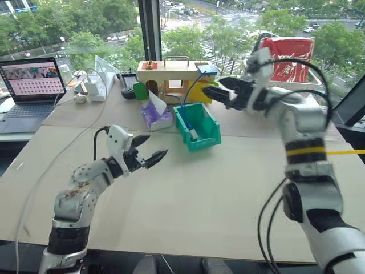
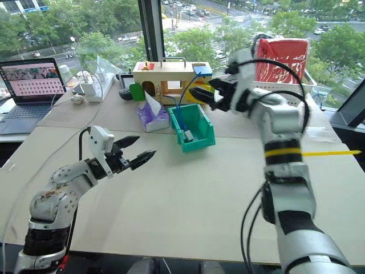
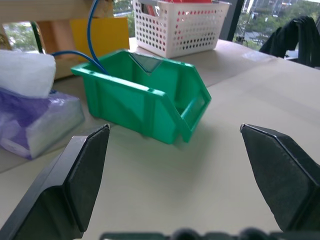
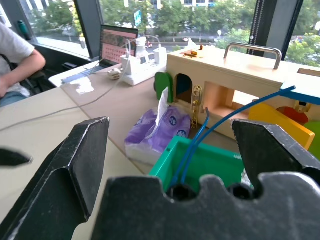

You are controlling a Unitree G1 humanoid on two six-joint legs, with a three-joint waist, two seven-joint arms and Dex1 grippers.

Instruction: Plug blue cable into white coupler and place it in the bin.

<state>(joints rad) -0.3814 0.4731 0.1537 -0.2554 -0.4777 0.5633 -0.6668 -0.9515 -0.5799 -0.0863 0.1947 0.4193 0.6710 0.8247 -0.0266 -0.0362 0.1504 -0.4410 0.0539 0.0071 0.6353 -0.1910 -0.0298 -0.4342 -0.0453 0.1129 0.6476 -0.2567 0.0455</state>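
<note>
Thin light-blue cable [image 1: 183, 108] with small white boxy coupler [image 1: 193, 135] at its end lies in green plastic bin [image 1: 209, 140] — rest arcs up over the back rim onto the wooden toy house [image 1: 171, 77] behind. Placement looks done; only retreat left. Right gripper [image 1: 218, 91] spread wide just above the bin, empty. Left gripper [image 1: 150, 149] likewise gaping, well short of it. Purple tissue pack [image 1: 155, 117] just beside the bin — white lattice basket [image 3: 180, 27] behind.

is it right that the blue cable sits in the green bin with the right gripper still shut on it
Not quite. The blue cable does sit in the green bin, but the right gripper is open and holds nothing, as the right wrist view shows.
</note>
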